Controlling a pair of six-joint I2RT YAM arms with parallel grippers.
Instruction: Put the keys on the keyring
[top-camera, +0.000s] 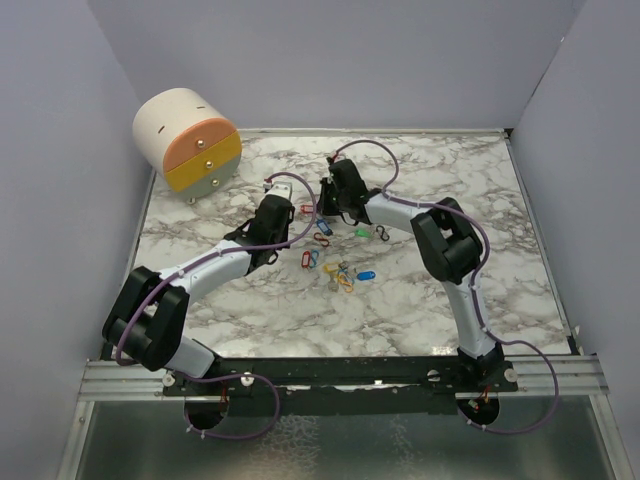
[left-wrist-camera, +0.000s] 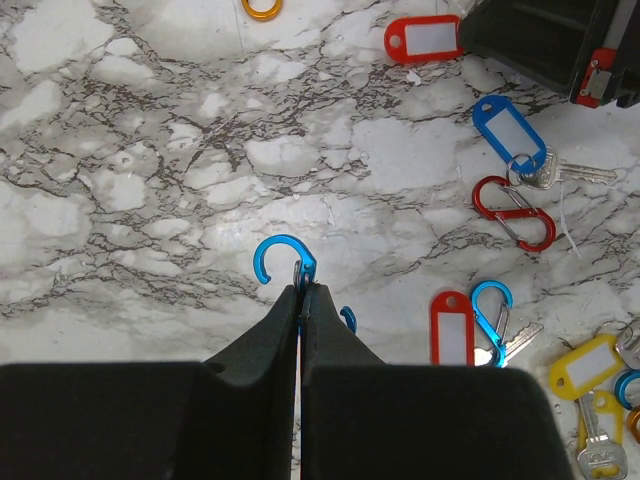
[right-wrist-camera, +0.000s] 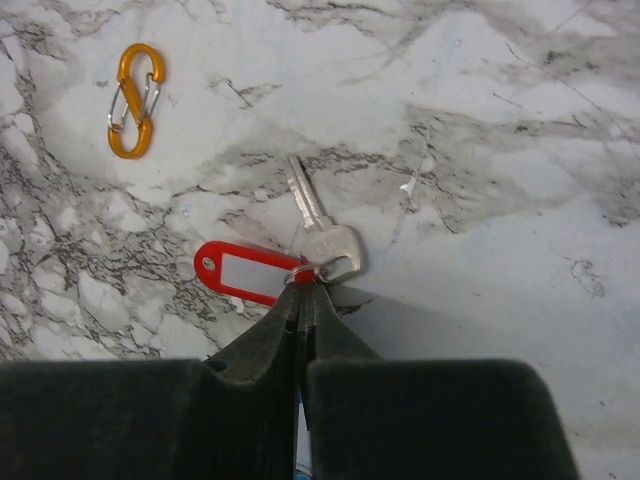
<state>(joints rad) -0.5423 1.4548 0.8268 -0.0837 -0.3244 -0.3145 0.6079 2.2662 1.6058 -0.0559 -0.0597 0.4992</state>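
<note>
Drawer box (top-camera: 188, 140) at upper left, drawers shut, contents hidden.
The left gripper (left-wrist-camera: 301, 290) clamps blue clip (left-wrist-camera: 283, 239); right gripper (right-wrist-camera: 302, 288) clamps red-tagged key (right-wrist-camera: 335, 250).

We note bright, even light from above across the marble table (top-camera: 500, 260). Shadows fall soft and faint; wrist views are sharp, top view coarser.

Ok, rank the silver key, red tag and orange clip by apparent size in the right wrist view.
1. silver key, the longest.
2. red tag and orange clip: too alike in length to rank.
</note>
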